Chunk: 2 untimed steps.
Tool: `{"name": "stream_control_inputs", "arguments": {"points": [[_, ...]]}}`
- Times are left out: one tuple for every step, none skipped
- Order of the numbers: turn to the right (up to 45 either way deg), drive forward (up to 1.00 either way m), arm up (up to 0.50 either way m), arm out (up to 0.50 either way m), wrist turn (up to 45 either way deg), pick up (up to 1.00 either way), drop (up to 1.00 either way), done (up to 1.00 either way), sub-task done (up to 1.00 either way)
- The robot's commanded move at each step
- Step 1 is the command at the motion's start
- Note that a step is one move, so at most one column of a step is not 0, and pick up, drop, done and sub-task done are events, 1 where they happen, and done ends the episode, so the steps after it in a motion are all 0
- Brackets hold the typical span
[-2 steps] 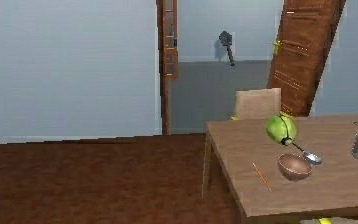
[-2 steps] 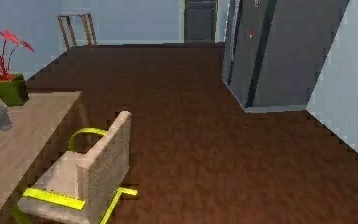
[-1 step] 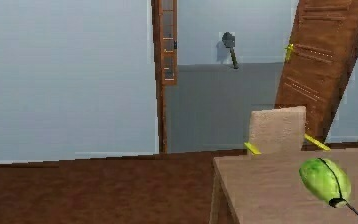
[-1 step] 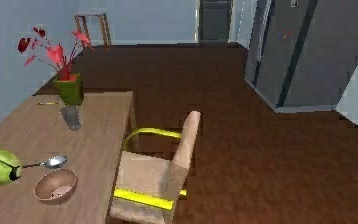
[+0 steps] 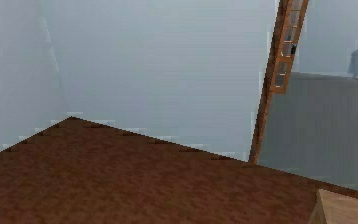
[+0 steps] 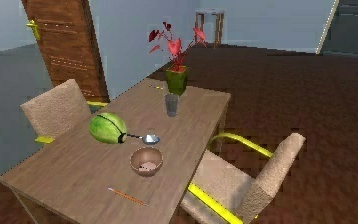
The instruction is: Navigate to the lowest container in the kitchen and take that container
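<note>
- A wooden desk point(image 6: 72, 178) fills the lower left of the arm side view, and its pale corner point(image 5: 345, 208) shows at the forward view's bottom right.
- A shallow brownish bowl point(image 6: 146, 160) stands on the desk toward its near end. It is the lowest of the containers there.
- Just beyond the bowl lies a spoon point(image 6: 148, 138), and beside that a green rounded vegetable point(image 6: 107, 128).
- A thin stick, perhaps a pencil point(image 6: 127, 196), lies near the desk's near edge.
- Farther along the desk stand a grey cup point(image 6: 172, 104) and a green pot with a red-leaved plant point(image 6: 176, 60), close together.
- Two tan upholstered chairs flank the desk, one point(image 6: 55, 108) on the picture's left and one point(image 6: 249, 185) with yellow rails on the right.
- A wooden door point(image 6: 67, 45) stands behind the left chair.
- In the forward view a pale blue wall point(image 5: 157, 70) meets a dark brown floor point(image 5: 117, 180).
- Whether the jaws are spread or pressed together cannot be told.
</note>
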Motion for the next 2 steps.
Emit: {"name": "stream_control_inputs", "arguments": {"points": [[0.0, 0.0, 0.5, 0.0, 0.0, 0.0, 0.0, 0.0, 0.0], [0.0, 0.0, 0.38, 0.0, 0.0, 0.0, 0.0, 0.0, 0.0]]}}
